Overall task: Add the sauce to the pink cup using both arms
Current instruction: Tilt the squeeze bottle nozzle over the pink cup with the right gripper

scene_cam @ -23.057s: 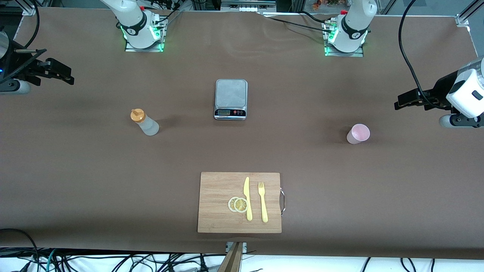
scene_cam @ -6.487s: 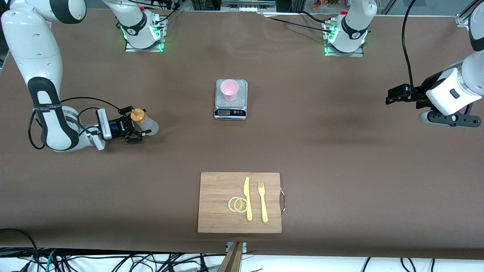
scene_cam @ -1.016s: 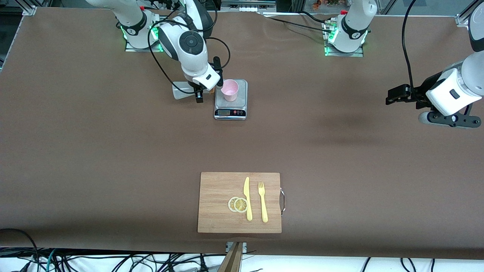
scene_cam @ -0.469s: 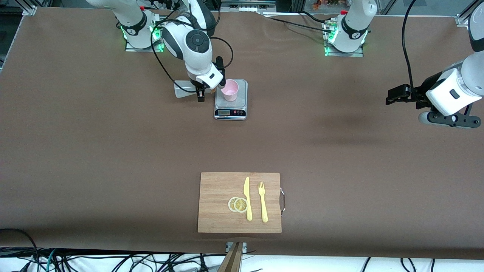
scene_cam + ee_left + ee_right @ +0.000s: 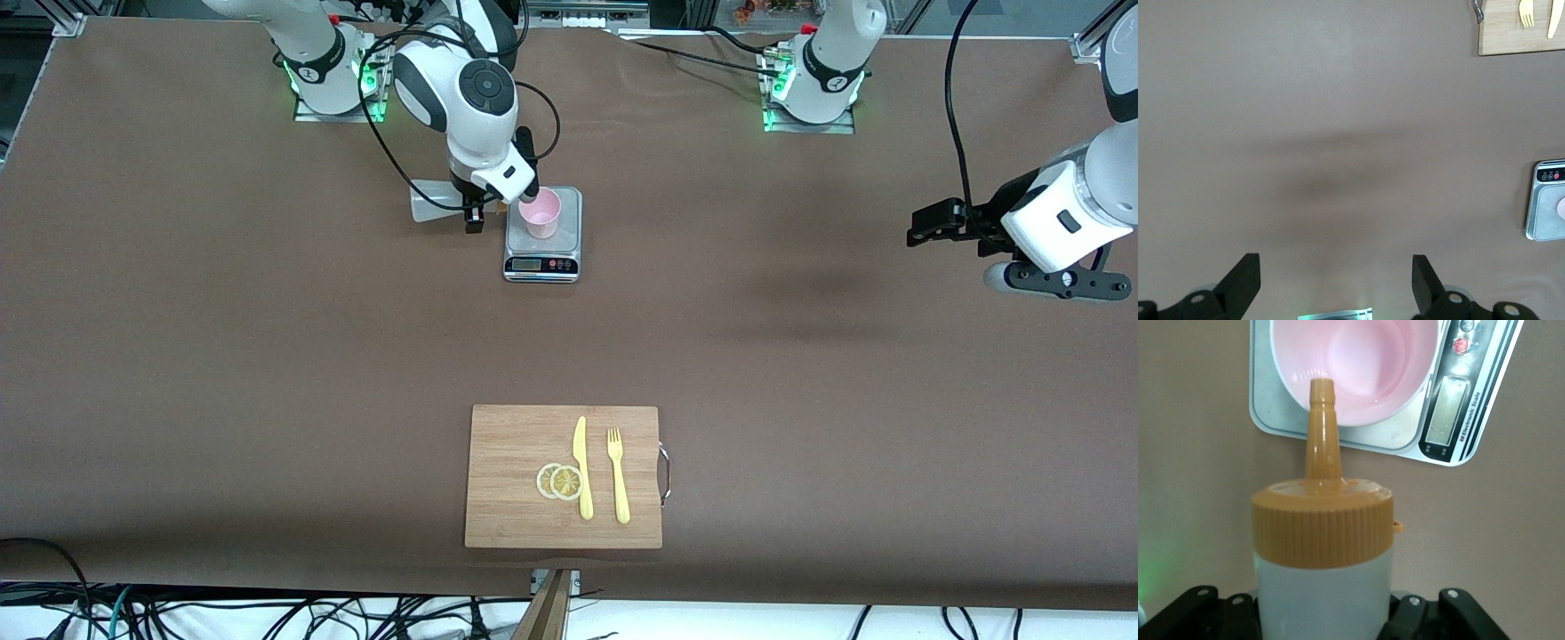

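sauce [image 5: 1321, 540] nozzle now nearer pink cup [image 5: 540, 213]

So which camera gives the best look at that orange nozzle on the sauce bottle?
The right wrist view: the nozzle fills the frame, its tip at the pink cup's rim. In the front view the right arm hides nearly all of it. The left wrist view misses it.

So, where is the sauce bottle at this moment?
In the front view the sauce bottle is held tipped in the right gripper, beside the grey scale toward the right arm's end; the right wrist view shows its nozzle at the pink cup rim.
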Robot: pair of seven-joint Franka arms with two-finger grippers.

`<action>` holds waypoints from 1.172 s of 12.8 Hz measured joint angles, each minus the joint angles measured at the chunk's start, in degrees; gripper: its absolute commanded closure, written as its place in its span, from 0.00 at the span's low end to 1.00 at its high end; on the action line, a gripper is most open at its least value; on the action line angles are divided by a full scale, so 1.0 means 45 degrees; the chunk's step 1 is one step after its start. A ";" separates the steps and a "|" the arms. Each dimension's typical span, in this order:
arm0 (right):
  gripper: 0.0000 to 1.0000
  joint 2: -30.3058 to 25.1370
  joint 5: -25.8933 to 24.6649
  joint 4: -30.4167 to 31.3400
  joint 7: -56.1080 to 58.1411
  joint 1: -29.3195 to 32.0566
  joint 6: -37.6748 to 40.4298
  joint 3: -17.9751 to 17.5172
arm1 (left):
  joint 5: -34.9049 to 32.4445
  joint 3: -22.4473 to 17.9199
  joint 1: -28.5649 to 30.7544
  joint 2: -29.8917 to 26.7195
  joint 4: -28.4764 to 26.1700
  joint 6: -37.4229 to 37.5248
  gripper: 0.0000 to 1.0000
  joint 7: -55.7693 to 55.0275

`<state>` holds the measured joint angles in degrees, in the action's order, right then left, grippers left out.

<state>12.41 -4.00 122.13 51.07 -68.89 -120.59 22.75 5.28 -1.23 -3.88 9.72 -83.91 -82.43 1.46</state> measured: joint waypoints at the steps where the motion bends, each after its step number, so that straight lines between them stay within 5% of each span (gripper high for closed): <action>1: 0.86 0.0010 -0.0116 -0.0121 -0.0139 -0.0021 0.0230 0.0000 | 0.0000 0.0000 0.0000 0.0000 0.0000 0.0000 0.00 0.0000; 15: 0.87 0.1074 -0.0645 -0.1688 -0.1143 -0.0415 0.2079 -0.0001 | 0.0000 0.0000 0.0000 0.0000 0.0000 0.0000 0.00 0.0000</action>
<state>17.24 -6.91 114.53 45.93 -70.76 -111.23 22.75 5.28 -1.23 -3.88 9.72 -83.91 -82.43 1.46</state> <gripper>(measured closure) 0.797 0.000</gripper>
